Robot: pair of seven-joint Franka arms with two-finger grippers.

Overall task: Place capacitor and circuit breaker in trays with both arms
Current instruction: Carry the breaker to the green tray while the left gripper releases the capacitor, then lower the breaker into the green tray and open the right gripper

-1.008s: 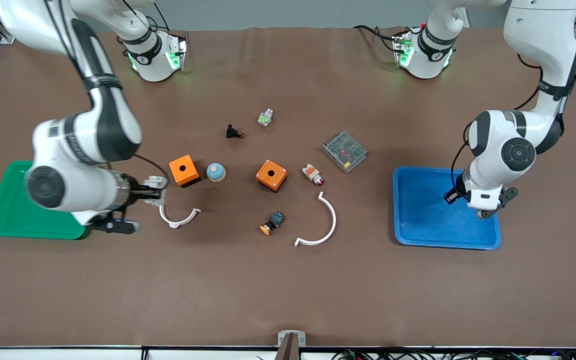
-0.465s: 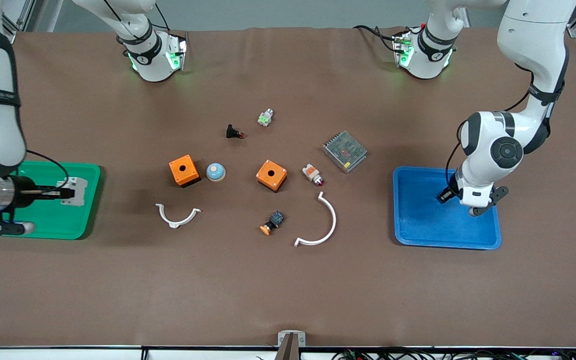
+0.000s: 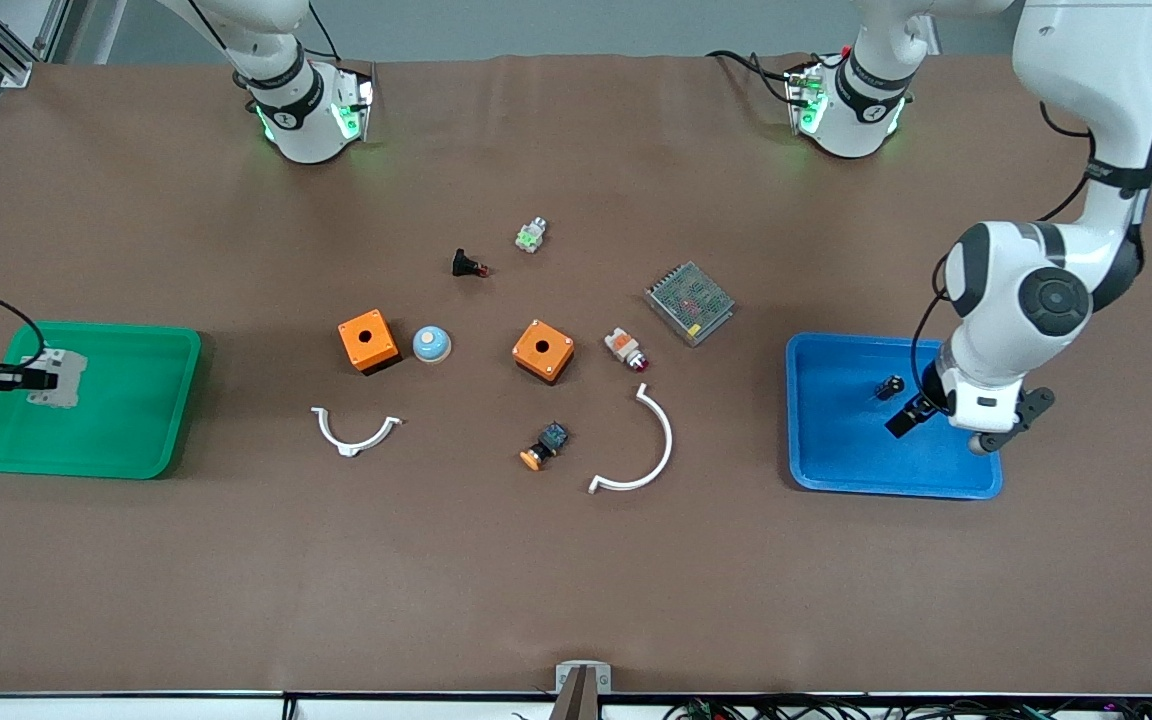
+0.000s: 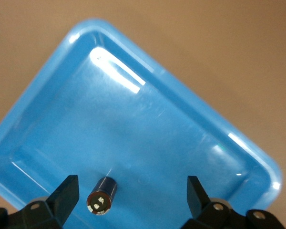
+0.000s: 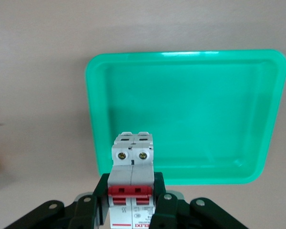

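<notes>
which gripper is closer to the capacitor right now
Left. The left gripper hangs open right over the capacitor lying in the blue tray; the right gripper holds the circuit breaker over the green tray.

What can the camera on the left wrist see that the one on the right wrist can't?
Only the left wrist view shows the blue plastic tray, with the tiny black cylindrical capacitor lying in it between the open left gripper's fingers. Only the right wrist view shows the green plastic tray and the white-grey circuit breaker clamped in the right gripper. Both show the brown table.
</notes>
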